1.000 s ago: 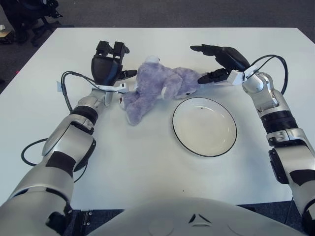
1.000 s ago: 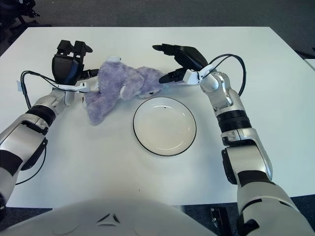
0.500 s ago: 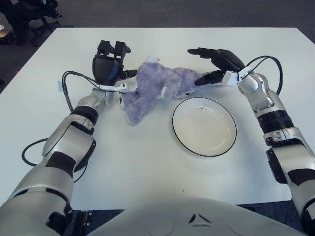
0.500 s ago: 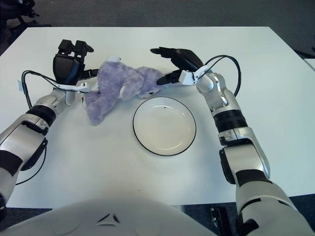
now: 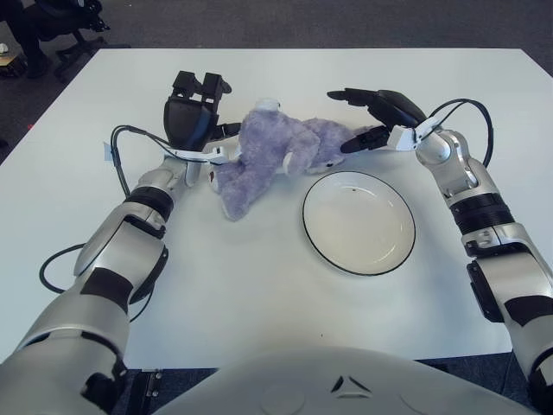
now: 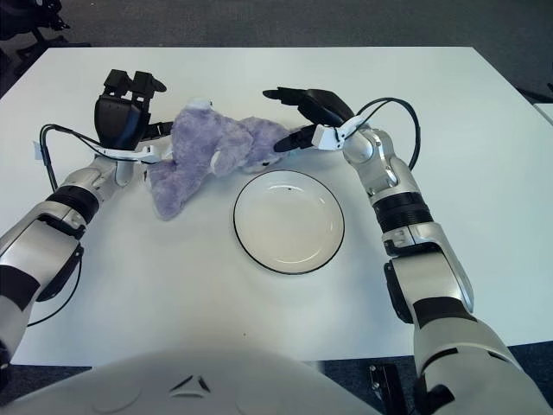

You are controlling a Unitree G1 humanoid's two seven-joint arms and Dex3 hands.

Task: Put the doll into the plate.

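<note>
Our right hand (image 5: pixel 373 117) sits at the right end of the doll (image 5: pixel 276 156), its dark fingers (image 5: pixel 350 96) spread apart, the upper ones arching over the doll's right end and the lower one reaching in at its side; we cannot tell whether any fingertip actually touches the plush, and nothing is clamped between them. Our left hand (image 5: pixel 192 117) stands at the doll's left end, thumb turned toward it, the fingers (image 5: pixel 200 85) raised and parted, gripping nothing; its lower part shows right against the doll's fur. Between the two hands the doll, a purple plush animal, lies stretched on the white bench (image 5: pixel 259 285), one end pointing near and left, the other far and right toward our right hand. Just near and right of the doll lies the plate (image 5: pixel 321 243), white with a thin dark rim, flat on the bench and bare inside; the doll's lower edge comes close to the plate's far left rim but stays outside it. Black cables (image 5: pixel 117 151) loop beside our left wrist, and another cable (image 5: pixel 471 108) arcs over our right wrist.
</note>
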